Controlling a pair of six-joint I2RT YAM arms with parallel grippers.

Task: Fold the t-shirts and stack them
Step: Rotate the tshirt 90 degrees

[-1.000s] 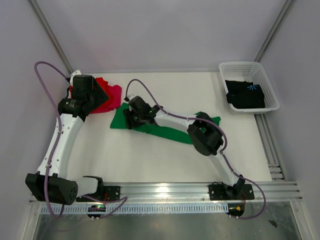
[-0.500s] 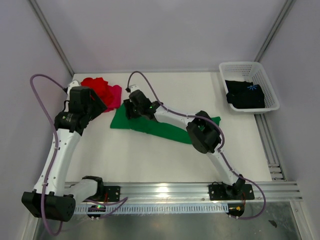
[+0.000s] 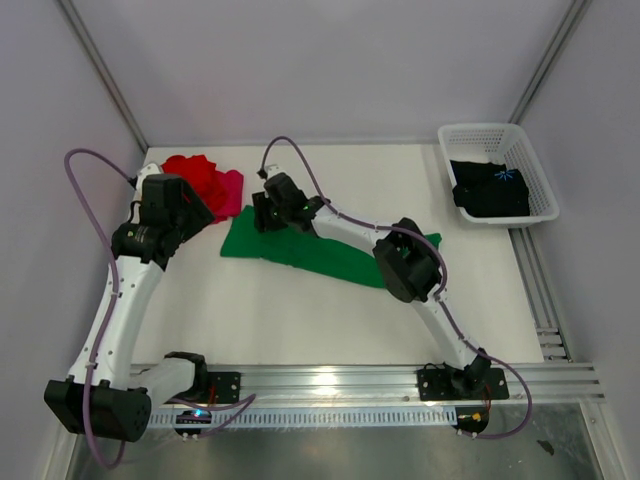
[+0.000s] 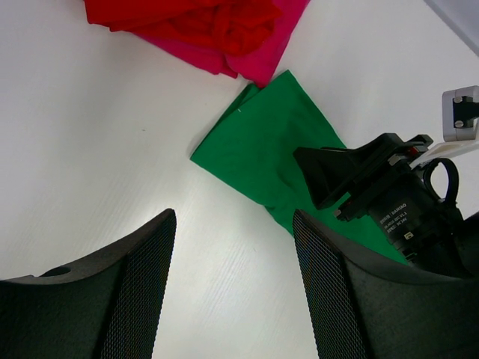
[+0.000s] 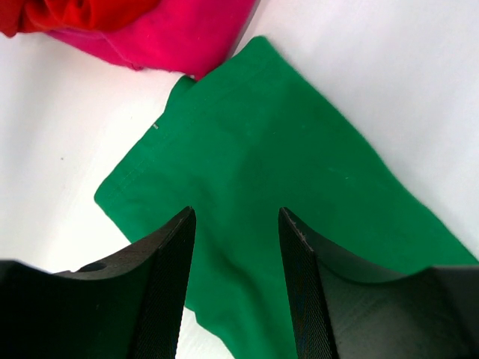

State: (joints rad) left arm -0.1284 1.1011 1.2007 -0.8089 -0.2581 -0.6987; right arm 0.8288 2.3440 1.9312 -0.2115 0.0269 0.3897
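The t-shirts (image 3: 300, 252) are spread across the table (image 3: 300, 320), so let's sweep from the left. Up in the far-left corner the red shirt (image 3: 192, 170) sits bunched on top of the magenta shirt (image 3: 230, 193). That looks like a heap kept out of the working area, though I can't tell whether it's a finished stack or shirts waiting their turn.

Just in front of that pile is the left gripper (image 4: 233, 250). Its jaws are spread wide with nothing between them, and it hangs over bare table right beside the near corner of the green cloth. My read is that it's standing ready to help with that end.

In the middle, the green shirt (image 5: 299, 187) lies flat as a long band slanting from left-centre toward the right. It looks already doubled lengthwise, and its upper-left corner is just short of the magenta hem. Laid out flat like that, it seems to be the one being folded.

The right gripper (image 5: 233, 254) reaches all the way across to that left end. Its jaws are apart, green cloth shows in the gap, and nothing is pinched. Whether the tips touch the fabric I can't tell. It's lined up as if to take this end and carry it over.

Far right, well apart from the action, the black shirt (image 3: 488, 190) with its blue print lies inside the white basket (image 3: 545, 205), not yet pulled out.
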